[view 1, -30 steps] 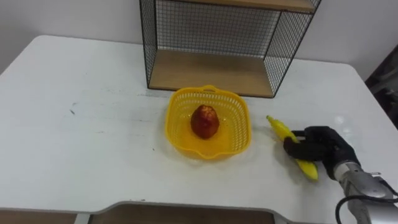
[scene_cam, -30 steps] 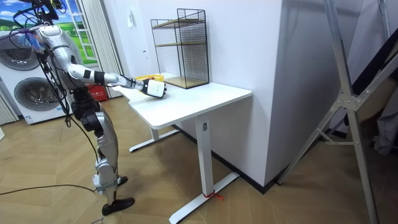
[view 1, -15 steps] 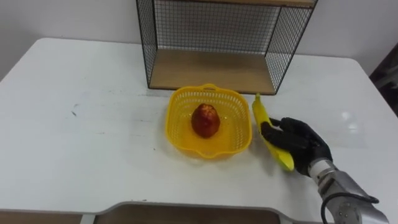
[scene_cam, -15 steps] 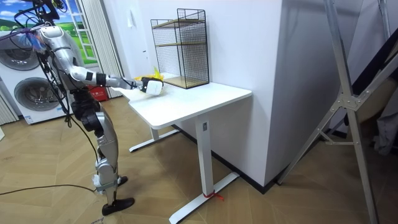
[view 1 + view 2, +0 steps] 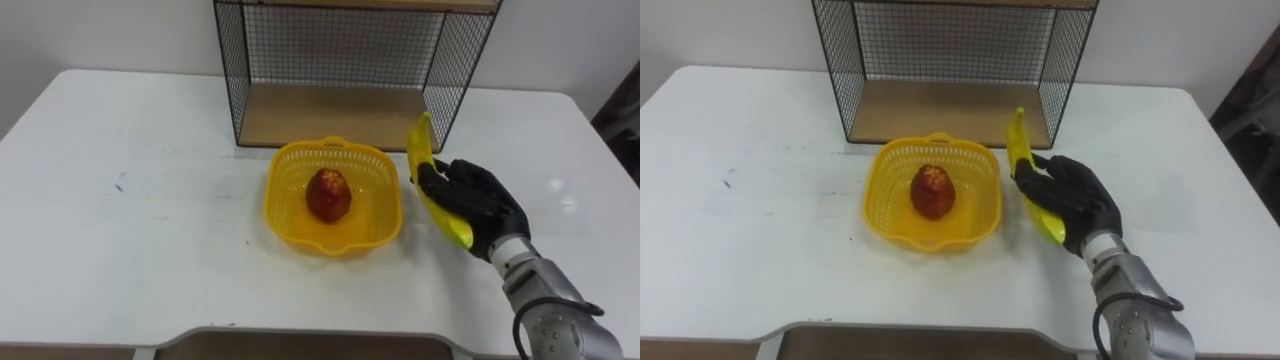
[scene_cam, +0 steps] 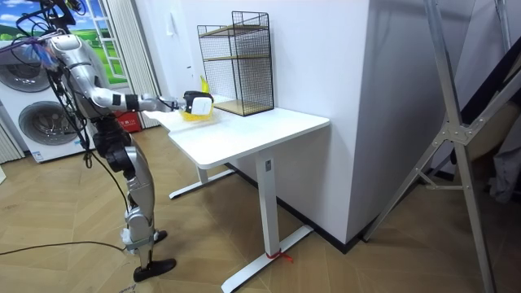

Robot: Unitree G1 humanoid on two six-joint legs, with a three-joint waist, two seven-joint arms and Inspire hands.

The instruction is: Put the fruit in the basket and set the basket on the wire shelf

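A yellow plastic basket (image 5: 370,212) (image 5: 880,190) sits on the white table in front of the wire shelf (image 5: 345,110) (image 5: 950,105). Inside it lies a red apple (image 5: 328,194) (image 5: 931,191). My right hand (image 5: 478,203) (image 5: 1080,200), in a black glove, is shut on a yellow banana (image 5: 420,150) (image 5: 1018,135) and holds it lifted just right of the basket, one end pointing up toward the shelf. In the room view I stand at the table's long side with the right arm stretched out over the table.
The white table (image 5: 130,200) reaches wide to the left and to the right of the basket. The black wire shelf has a wooden bottom board (image 5: 330,120) and an open front. A small dark mark (image 5: 119,181) lies on the tabletop at left.
My right hand has lifted the banana off the table and carried it left and forward, from the table's right side up beside the basket's right rim.
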